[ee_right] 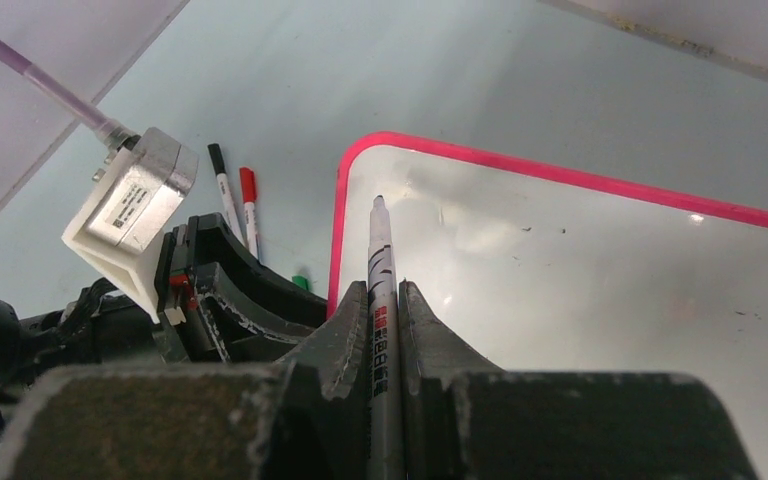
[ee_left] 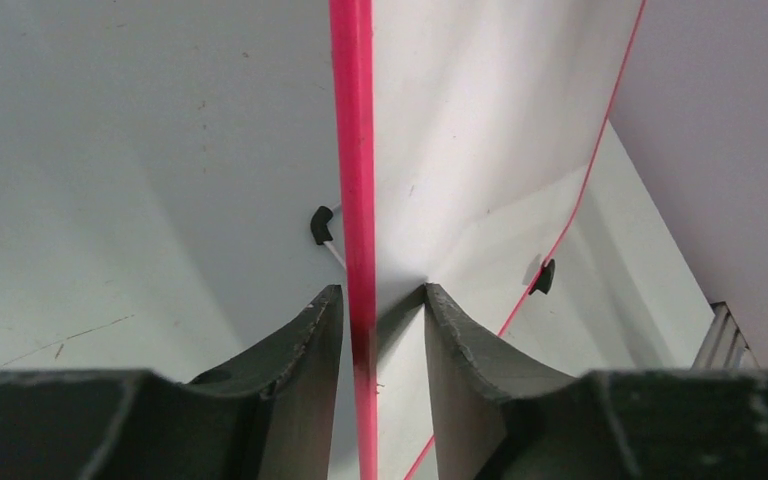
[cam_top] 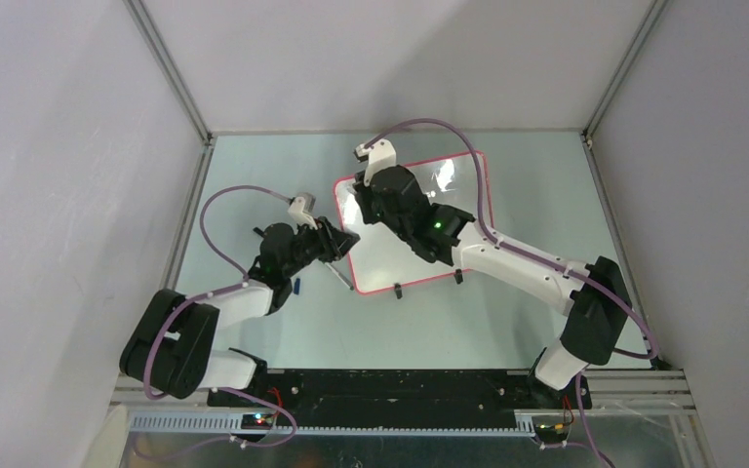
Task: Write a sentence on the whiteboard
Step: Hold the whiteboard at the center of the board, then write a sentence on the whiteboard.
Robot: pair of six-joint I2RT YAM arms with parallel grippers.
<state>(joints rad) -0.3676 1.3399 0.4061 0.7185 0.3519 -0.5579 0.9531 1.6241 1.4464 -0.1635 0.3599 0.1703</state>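
At the left edge of the whiteboard [cam_top: 390, 263] | my left gripper [ee_left: 381, 293] is straddling its frame, jaws parted | my right gripper [ee_right: 385, 292] is clamping a pen [ee_right: 380, 240] | a black-capped pen [ee_right: 226, 200] and a red-capped pen [ee_right: 250, 210] are lying beside it

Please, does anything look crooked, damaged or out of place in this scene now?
The small glossy whiteboard with the thin red frame stands askew on the pale table, its left rim between the parted fingers of the left gripper. Its visible surface shows only faint smudges, no writing, though the right gripper grips a white marker pen.
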